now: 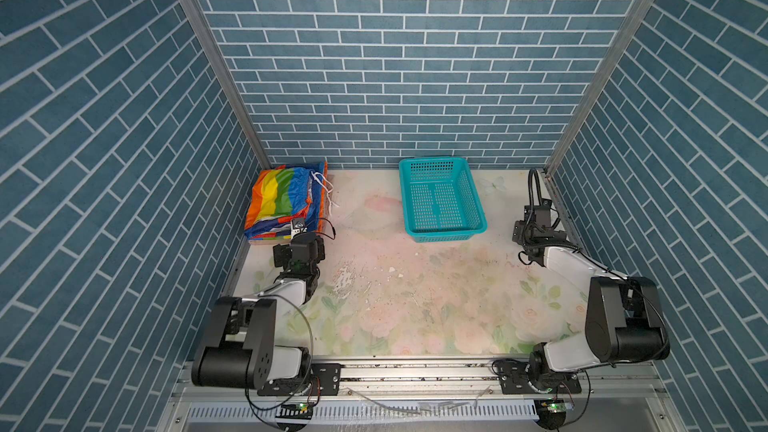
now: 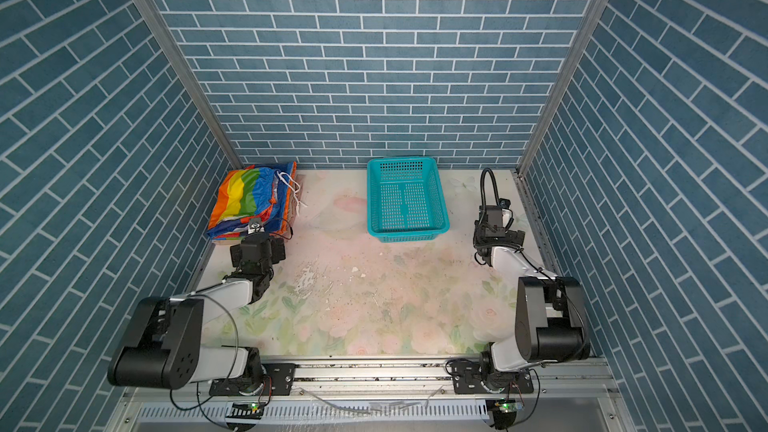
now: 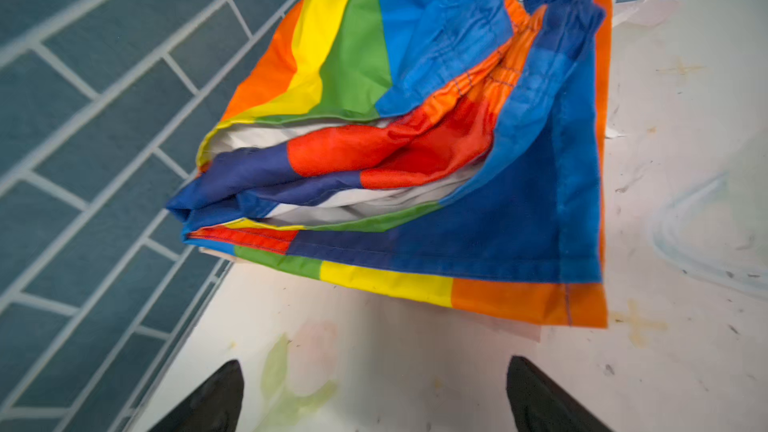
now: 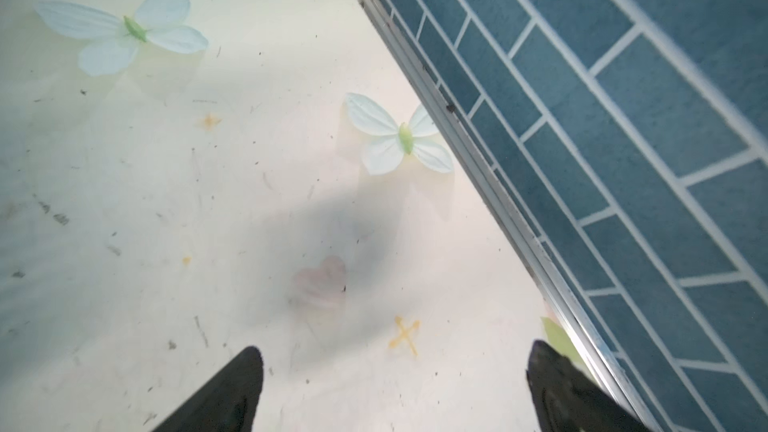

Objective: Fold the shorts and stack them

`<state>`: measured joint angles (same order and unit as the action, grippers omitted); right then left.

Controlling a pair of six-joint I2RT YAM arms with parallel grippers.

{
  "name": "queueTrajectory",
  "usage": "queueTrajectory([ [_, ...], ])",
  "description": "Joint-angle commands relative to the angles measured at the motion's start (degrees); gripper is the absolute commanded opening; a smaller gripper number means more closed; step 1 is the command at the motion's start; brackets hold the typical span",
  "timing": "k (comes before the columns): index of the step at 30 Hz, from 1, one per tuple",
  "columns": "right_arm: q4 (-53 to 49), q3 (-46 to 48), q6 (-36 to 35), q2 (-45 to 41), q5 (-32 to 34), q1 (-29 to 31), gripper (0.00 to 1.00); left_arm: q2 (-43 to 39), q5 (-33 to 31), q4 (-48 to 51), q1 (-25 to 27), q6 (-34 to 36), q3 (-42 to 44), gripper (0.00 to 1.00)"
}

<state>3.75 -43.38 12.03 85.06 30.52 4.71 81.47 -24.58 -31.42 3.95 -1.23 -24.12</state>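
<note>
— Grippers?
— Left gripper (image 3: 376,367) spread wide, holding nothing, just short of the rainbow shorts (image 3: 415,160). Right gripper (image 4: 397,351) equally wide, empty, beside the side rail (image 4: 478,168).
— Room?
— The table (image 1: 415,284) middle lies open.
— Count?
— One rainbow shorts, folded, far-left corner, pale cloth (image 3: 534,331) beneath; one teal basket (image 1: 449,235), far centre.

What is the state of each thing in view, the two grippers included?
rainbow-striped shorts: folded, lying in the far left corner of the table.
teal basket: upright, empty.
left gripper: open, holding nothing, just short of the shorts.
right gripper: open, holding nothing, over bare table at its right edge.
</note>
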Motion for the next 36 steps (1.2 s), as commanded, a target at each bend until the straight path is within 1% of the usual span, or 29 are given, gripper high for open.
queueTrajectory([
  [1, 13.47, 4.00, -4.45, 1.91, 2.19, 0.28, 0.99, 3.20, 9.05, -10.81, -0.61, 2.13, -0.66, 1.00],
  [3, 18.67, 6.94, -4.81, 2.46, 3.05, 0.27, 0.99, 4.83, 11.79, -15.73, -0.63, 3.26, 1.52, 1.00],
  [4, 22.16, 8.52, -5.56, 2.15, 3.43, 0.22, 0.99, 6.59, 12.00, -21.29, -0.65, 3.93, 3.12, 0.99],
  [6, 27.37, 11.50, -6.34, 1.11, 3.71, 0.31, 0.99, 5.38, 11.44, -17.55, -0.69, 3.21, 2.30, 1.00],
  [7, 32.03, 13.51, -6.90, 0.95, 3.69, 0.30, 0.99, 6.36, 11.12, -21.23, -0.63, 3.54, 3.25, 1.00],
  [9, 38.44, 16.55, -7.22, 1.62, 3.66, 0.22, 0.99, 5.54, 11.22, -18.50, -0.61, 3.24, 2.64, 1.00],
  [10, 38.17, 16.67, -6.86, 1.14, 3.90, 0.32, 0.99, 6.18, 11.14, -20.72, -0.61, 3.51, 3.08, 1.00],
  [12, 40.28, 17.77, -7.48, 1.00, 3.32, 0.31, 0.99, 5.67, 11.39, -18.95, -0.47, 3.34, 2.66, 1.00],
  [13, 39.63, 17.62, -6.99, 0.83, 3.30, 0.30, 0.99, 6.10, 11.29, -20.30, -0.52, 3.56, 2.97, 0.99],
  [15, 40.10, 17.79, -7.46, 0.92, 3.32, 0.30, 0.99, 5.80, 11.39, -19.39, -0.52, 3.36, 2.83, 1.00],
  [17, 42.26, 19.43, -7.83, 0.30, 2.15, 0.38, 0.99, 5.75, 11.37, -19.40, -0.52, 3.35, 2.80, 1.00],
  [19, 49.17, 23.76, -9.28, -0.70, -1.88, 0.30, 0.99, 5.89, 11.39, -19.81, -0.52, 3.50, 2.90, 0.99],
  [20, 54.95, 27.14, -10.26, -0.78, -5.94, 0.32, 0.99, 5.85, 11.39, -19.48, -0.52, 3.35, 2.88, 1.00],
  [21, 60.85, 29.72, -11.13, 0.01, -8.21, 0.33, 0.99, 5.93, 11.39, -19.83, -0.47, 3.39, 2.92, 1.00],
  [23, 71.64, 33.89, -12.31, 2.81, -11.68, 0.22, 0.99, 5.88, 11.39, -19.68, -0.51, 3.39, 2.93, 1.00],
  [25, 76.32, 34.16, -14.14, 6.96, -15.81, 0.22, 0.99, 5.82, 11.39, -19.65, -0.52, 3.46, 2.93, 1.00],
  [26, 72.06, 31.85, -14.04, 6.27, -14.97, 0.41, 0.99, 5.97, 11.39, -19.77, -0.52, 3.48, 2.86, 0.99],
  [27, 66.75, 30.80, -12.30, 4.16, -13.55, 0.11, 0.99, 5.84, 11.39, -19.67, -0.52, 3.47, 2.93, 0.99],
  [29, 63.17, 28.25, -11.41, 4.65, -12.82, -1.12, 0.99, 5.89, 11.39, -19.76, -0.52, 3.37, 2.87, 1.00],
  [33, 51.41, 23.26, -9.34, 3.55, -13.59, -2.25, 0.99, 5.87, 11.39, -19.68, -0.52, 3.39, 2.91, 1.00],
  [36, 49.90, 22.59, -8.37, 3.60, -14.60, -3.60, 0.99, 5.89, 11.39, -19.74, -0.52, 3.42, 2.89, 1.00],
])
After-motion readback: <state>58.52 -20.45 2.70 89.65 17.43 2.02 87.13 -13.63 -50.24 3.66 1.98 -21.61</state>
